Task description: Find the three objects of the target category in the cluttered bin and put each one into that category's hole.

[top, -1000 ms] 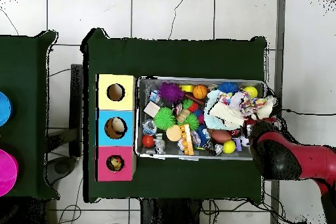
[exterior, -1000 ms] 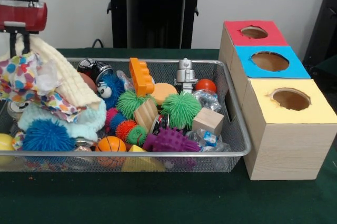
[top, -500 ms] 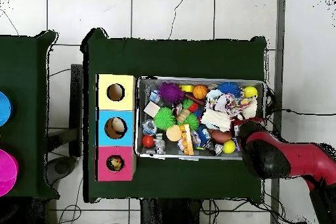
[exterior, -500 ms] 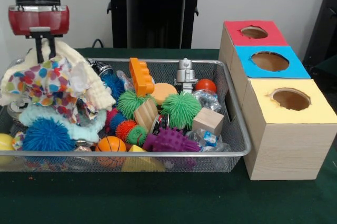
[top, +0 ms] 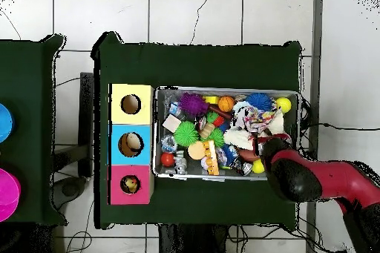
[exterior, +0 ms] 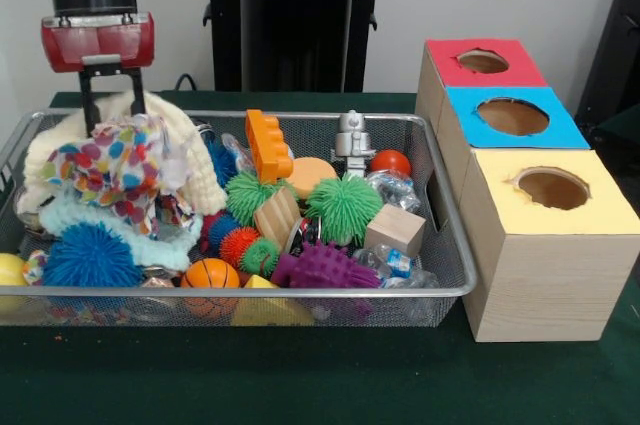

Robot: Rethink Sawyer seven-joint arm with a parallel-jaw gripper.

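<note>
A wire mesh bin point(exterior: 455, 290) sits on a dark green table point(exterior: 320, 380), packed with toys and cloth. Along the near rim, from left to right in the front view, lie a blue spiky ball point(exterior: 88, 257), a small orange basketball point(exterior: 211, 275) and a purple spiky toy point(exterior: 325, 267). Just behind them are a plain wooden cube point(exterior: 394, 229), a green spiky ball point(exterior: 343, 207) and a tilted wooden block point(exterior: 277, 217).

At the left end of the bin, a heap of cloth rises above the other things. On top is a white cloth with polka dots point(exterior: 105, 165) in red, blue, yellow and orange, crumpled and bunched upward. Behind and beside it lies a cream knitted cloth point(exterior: 190, 160), and a pale blue fuzzy cloth point(exterior: 120, 225) curls beneath them.

The gripper point(exterior: 108, 105) hangs down at a slant onto the top of this heap, below a red wrist band. Its two black fingers point(exterior: 88, 105) stand well apart, with their tips sunk in the dotted cloth; whether they are pinching it cannot be told.

Farther back stand an orange toy brick point(exterior: 267, 143), a small silver robot figure point(exterior: 351, 141) and a red ball point(exterior: 390, 162).

Right of the bin stands a row of three wooden boxes, each with a round hole on top: yellow box point(exterior: 560, 245) nearest, blue box point(exterior: 510, 117) in the middle, red box point(exterior: 482, 63) farthest.
</note>
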